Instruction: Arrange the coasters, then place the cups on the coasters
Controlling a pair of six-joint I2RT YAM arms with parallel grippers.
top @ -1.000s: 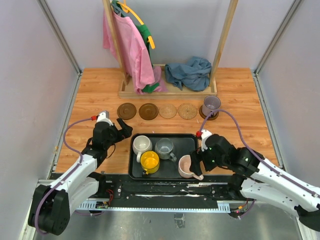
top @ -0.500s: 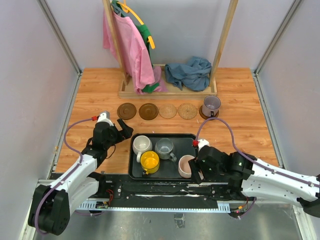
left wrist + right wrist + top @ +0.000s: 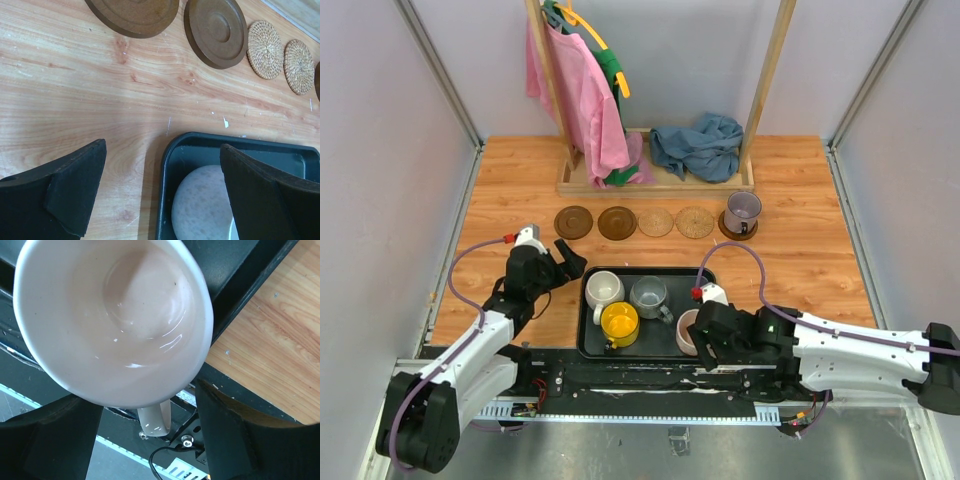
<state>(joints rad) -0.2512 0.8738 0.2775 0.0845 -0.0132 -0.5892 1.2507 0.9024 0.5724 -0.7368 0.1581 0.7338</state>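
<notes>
Four coasters lie in a row: two dark brown (image 3: 573,221) (image 3: 617,222) and two tan woven (image 3: 656,222) (image 3: 695,222). The purple cup (image 3: 743,211) stands on a fifth, dark coaster (image 3: 735,231). White (image 3: 603,290), grey (image 3: 648,295), yellow (image 3: 619,323) and pink (image 3: 688,330) cups sit in the black tray (image 3: 703,279). My right gripper (image 3: 150,407) is open, with its fingers either side of the pink cup's (image 3: 112,315) handle (image 3: 156,420), apart from it. My left gripper (image 3: 162,150) hangs open over the tray's left rim (image 3: 165,175), beside the white cup (image 3: 200,205).
A wooden clothes rack (image 3: 660,180) with a pink garment (image 3: 585,100) and a blue cloth (image 3: 698,145) stands at the back. Grey walls close in both sides. The black rail (image 3: 640,375) of the arm bases runs along the near edge.
My right gripper has come down and toward the near edge over the pink cup, and its jaws have narrowed around the handle. The left arm has not moved.
</notes>
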